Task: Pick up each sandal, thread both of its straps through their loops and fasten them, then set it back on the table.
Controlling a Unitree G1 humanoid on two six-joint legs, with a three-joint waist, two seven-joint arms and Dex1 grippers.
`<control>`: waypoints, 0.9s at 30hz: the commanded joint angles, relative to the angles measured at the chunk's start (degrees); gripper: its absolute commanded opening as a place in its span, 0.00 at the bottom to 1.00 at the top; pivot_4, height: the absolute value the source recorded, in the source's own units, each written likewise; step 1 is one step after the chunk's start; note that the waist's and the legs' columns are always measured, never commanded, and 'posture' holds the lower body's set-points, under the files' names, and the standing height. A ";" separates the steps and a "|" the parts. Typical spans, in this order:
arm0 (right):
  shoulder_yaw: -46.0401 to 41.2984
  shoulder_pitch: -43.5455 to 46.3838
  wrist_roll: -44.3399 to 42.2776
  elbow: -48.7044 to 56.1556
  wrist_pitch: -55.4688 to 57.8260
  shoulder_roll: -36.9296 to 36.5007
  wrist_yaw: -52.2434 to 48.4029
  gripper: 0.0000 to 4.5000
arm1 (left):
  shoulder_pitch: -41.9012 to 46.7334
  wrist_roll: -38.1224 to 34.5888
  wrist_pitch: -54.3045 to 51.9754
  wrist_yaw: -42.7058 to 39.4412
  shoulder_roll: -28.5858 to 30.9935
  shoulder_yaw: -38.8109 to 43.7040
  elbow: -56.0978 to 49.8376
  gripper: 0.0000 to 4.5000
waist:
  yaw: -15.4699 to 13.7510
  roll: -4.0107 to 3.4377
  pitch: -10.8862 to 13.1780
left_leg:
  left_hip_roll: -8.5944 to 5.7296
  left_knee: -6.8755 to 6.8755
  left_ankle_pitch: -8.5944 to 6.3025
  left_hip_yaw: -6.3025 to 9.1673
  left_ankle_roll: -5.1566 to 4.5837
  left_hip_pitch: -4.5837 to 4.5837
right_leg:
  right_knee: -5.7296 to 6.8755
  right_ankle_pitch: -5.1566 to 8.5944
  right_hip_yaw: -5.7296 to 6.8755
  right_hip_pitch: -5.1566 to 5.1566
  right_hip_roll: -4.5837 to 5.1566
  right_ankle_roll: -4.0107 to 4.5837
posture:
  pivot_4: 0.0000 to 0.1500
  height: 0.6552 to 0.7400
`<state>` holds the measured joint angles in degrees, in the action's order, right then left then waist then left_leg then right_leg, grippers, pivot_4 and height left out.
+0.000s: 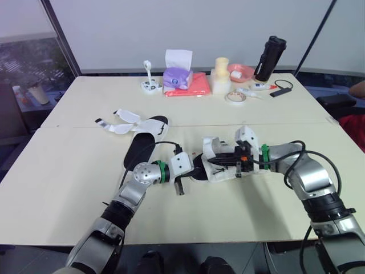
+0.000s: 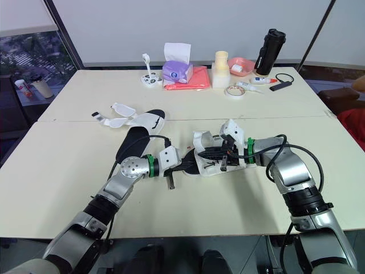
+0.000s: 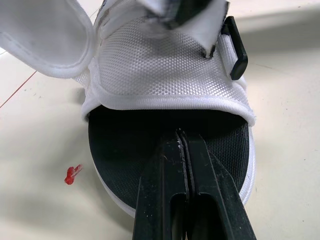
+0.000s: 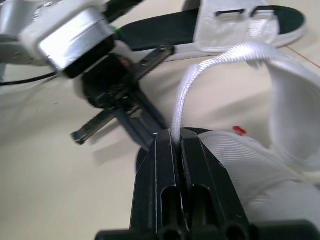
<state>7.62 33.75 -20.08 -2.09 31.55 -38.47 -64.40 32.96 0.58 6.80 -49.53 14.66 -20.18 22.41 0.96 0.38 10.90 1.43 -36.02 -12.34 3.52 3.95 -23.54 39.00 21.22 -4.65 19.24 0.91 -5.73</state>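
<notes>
The sandal I'm working on (image 1: 219,162) lies flat on the table (image 1: 68,182) at the centre of the head view, between my two arms. The other sandal (image 1: 142,134) sits up and to the left of it with its straps lying open. My right pincer (image 4: 176,137) is closed on a white strap (image 4: 200,75), which rises from between the fingertips in a limp arc. My left pincer (image 3: 184,150) is closed too, with nothing between its fingers as far as I can see, and its tips rest on the black footbed at the open end. I judge the sandal to be light, so it would slide on the smooth tabletop if nothing pinned it. The sole looks rubbery and fairly stiff, so it is the part to brace against or clamp by its edge. The woven strap is soft and floppy and will buckle if pushed, so I think it should be held close to its free end and drawn, not shoved, toward the black loop (image 3: 237,47). The mesh upper looks too yielding to steady anything.
</notes>
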 commanded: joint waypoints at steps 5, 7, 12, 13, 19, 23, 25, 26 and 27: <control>-4.32 3.24 -8.33 -2.28 16.71 0.07 -0.28 0.01 | -1.39 1.42 -0.94 0.64 0.73 0.08 1.44 0.00 | -0.04 0.00 0.00 | 0.01 0.02 0.00 -0.01 0.00 0.00 | 0.00 0.00 -0.01 0.01 0.01 0.00 | 1.00 1.00; -4.02 3.27 -7.78 -2.58 17.12 -0.25 0.39 0.01 | -1.40 1.44 -0.88 0.71 0.68 0.10 1.46 0.00 | -0.08 0.00 0.00 | 0.03 0.04 0.00 0.00 0.00 0.00 | 0.00 0.00 -0.01 0.02 0.01 0.00 | 1.00 1.00; -1.41 1.18 -4.45 -1.84 12.93 -1.28 0.34 0.01 | -1.40 1.47 -0.76 0.92 0.48 0.11 1.63 0.00 | -0.04 0.00 0.00 | 0.00 0.04 0.00 -0.02 0.00 0.00 | -0.01 0.00 -0.01 0.03 0.01 0.00 | 1.00 1.00; -1.23 0.99 -4.22 -1.64 12.48 -1.27 0.31 0.01 | -1.39 1.47 -0.73 0.94 0.46 0.12 1.70 0.00 | -0.03 0.00 0.00 | 0.00 0.05 0.00 -0.02 0.00 0.00 | -0.02 0.00 -0.02 0.03 0.01 0.00 | 1.00 1.00; -6.66 2.81 -14.09 2.26 22.88 1.97 1.39 0.01 | -1.81 1.55 -0.63 1.10 0.48 0.04 1.88 0.00 | -0.02 0.00 0.00 | 0.01 0.07 0.00 -0.01 0.00 0.00 | -0.03 0.00 -0.02 0.03 0.01 0.00 | 1.00 1.00; -8.33 2.99 -17.70 3.29 27.23 2.09 1.88 0.01 | -1.89 1.57 -0.73 1.09 0.52 0.10 1.86 0.00 | -0.03 0.00 0.00 | 0.01 0.07 0.00 -0.02 0.00 -0.01 | -0.03 0.00 -0.02 0.03 0.02 0.00 | 1.00 1.00; -8.31 2.61 -17.92 3.34 27.61 1.86 2.18 0.01 | -1.99 1.58 -0.83 1.11 0.49 0.06 1.66 0.00 | 0.00 0.00 0.00 | 0.01 0.07 0.00 -0.02 0.00 -0.01 | -0.03 0.00 -0.02 0.04 0.01 0.00 | 1.00 1.00; -8.18 2.43 -17.84 3.21 27.51 1.83 2.39 0.01 | -2.00 1.58 -0.85 1.12 0.46 0.06 1.63 0.00 | 0.00 0.00 0.00 | 0.01 0.08 0.00 -0.01 0.00 -0.01 | -0.03 0.00 -0.02 0.05 0.00 0.00 | 1.00 1.00; -7.93 2.25 -17.60 3.09 27.23 1.79 2.51 0.01 | -2.00 1.59 -0.84 1.13 0.43 0.05 1.64 0.00 | 0.01 0.00 0.00 | 0.01 0.08 0.00 -0.01 0.00 -0.01 | -0.03 0.00 -0.02 0.05 0.00 0.00 | 1.00 1.00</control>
<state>0.88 35.89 -36.38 -0.58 59.00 -36.56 -62.03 32.19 0.59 7.21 -48.66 14.40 -19.79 22.12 0.97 0.38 10.90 1.44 -35.93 -12.34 3.50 3.95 -23.55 38.97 21.22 -4.68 19.30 0.92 -5.73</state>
